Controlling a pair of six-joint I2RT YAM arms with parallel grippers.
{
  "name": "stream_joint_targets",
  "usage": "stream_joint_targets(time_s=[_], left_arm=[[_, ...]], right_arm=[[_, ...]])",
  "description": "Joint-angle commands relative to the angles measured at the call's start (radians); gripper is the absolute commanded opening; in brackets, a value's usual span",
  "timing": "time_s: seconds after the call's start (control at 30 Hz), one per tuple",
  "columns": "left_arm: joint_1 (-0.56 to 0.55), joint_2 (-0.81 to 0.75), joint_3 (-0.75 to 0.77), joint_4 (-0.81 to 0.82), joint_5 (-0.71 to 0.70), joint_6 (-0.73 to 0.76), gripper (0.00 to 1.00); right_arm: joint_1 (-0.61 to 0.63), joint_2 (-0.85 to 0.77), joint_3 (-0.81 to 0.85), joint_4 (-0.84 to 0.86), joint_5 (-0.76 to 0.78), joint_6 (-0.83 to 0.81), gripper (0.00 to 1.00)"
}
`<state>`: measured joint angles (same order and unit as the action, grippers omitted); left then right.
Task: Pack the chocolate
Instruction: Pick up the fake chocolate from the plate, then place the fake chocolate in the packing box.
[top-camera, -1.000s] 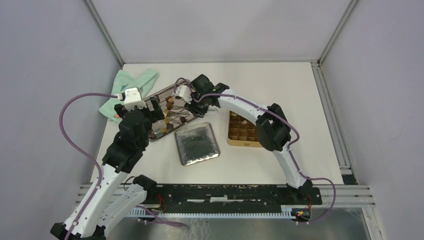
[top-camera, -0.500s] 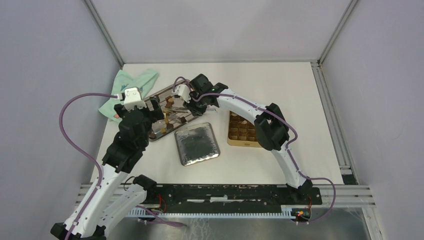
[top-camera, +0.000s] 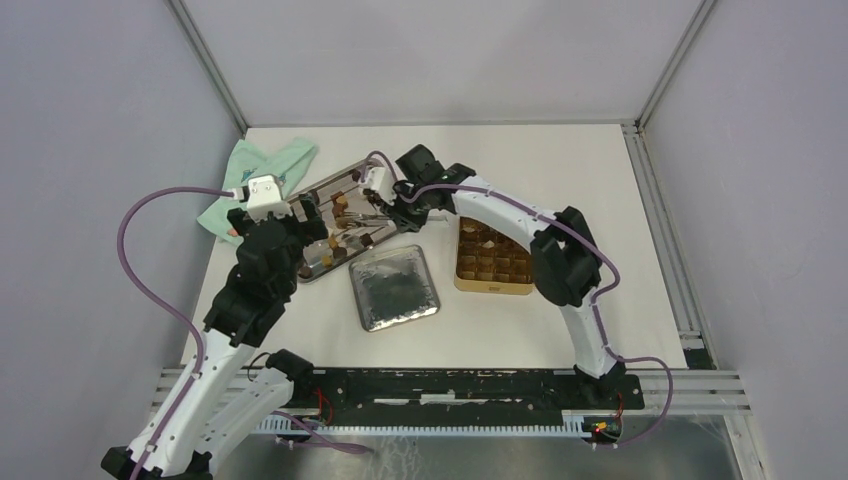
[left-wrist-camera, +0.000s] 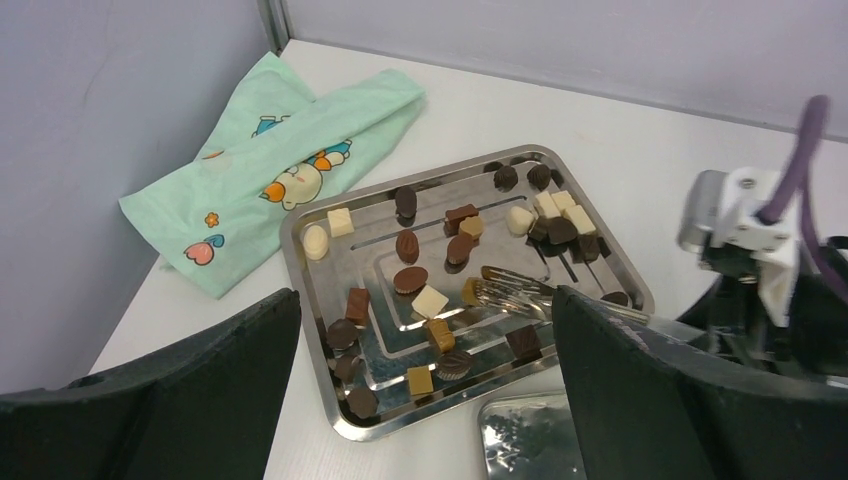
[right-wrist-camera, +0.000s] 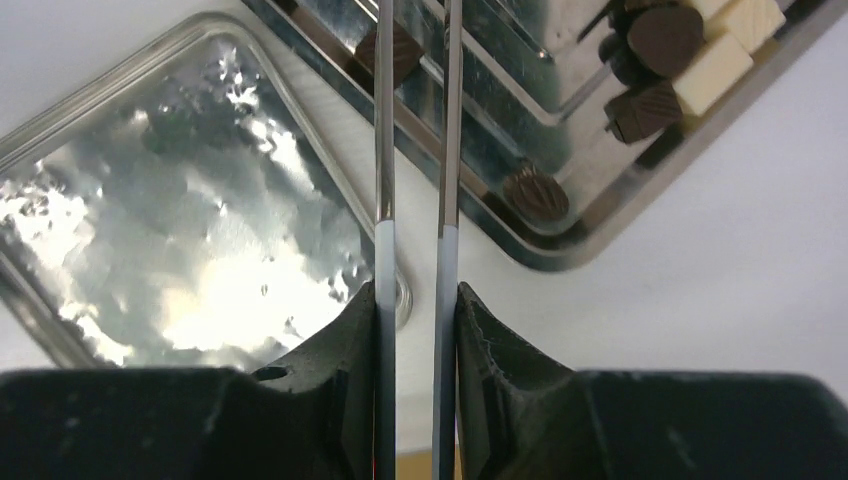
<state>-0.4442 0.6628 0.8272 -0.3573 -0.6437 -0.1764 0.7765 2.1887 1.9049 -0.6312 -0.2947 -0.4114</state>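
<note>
Right hand (right-wrist-camera: 417, 295) pinches apparent tongs (right-wrist-camera: 385, 120) above the chocolate (left-wrist-camera: 408, 279); left hand (left-wrist-camera: 425, 330) wide open.

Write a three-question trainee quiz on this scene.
1. True or false: the right hand holds tongs.
2. The chocolates lie in a tray made of: A steel, B wood, C cardboard.
3. Fill in: the left hand is ___ (open or shut).

Key: 1 true; 2 A; 3 open.
</note>
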Motion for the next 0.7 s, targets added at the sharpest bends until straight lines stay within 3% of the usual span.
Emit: stream_joint_targets(time_s=[0.0, 0.33, 0.67], left_arm=[[0.005, -0.019, -0.007, 0.039, 0.006, 0.031, 1.0], [0.006, -0.028, -0.01, 0.041, 0.012, 0.033, 1.0], [0.007, -0.027, -0.013, 0.043, 0.028, 0.035, 1.0]], right_arm=[[-0.044, -0.221, -0.111, 0.084, -0.073, -0.037, 0.02], [-0.179, -0.612, -0.529, 0.177, -0.235, -0.132, 0.0], [-0.496, -1.052, -0.949, 0.147, -0.34, -0.23, 0.0]])
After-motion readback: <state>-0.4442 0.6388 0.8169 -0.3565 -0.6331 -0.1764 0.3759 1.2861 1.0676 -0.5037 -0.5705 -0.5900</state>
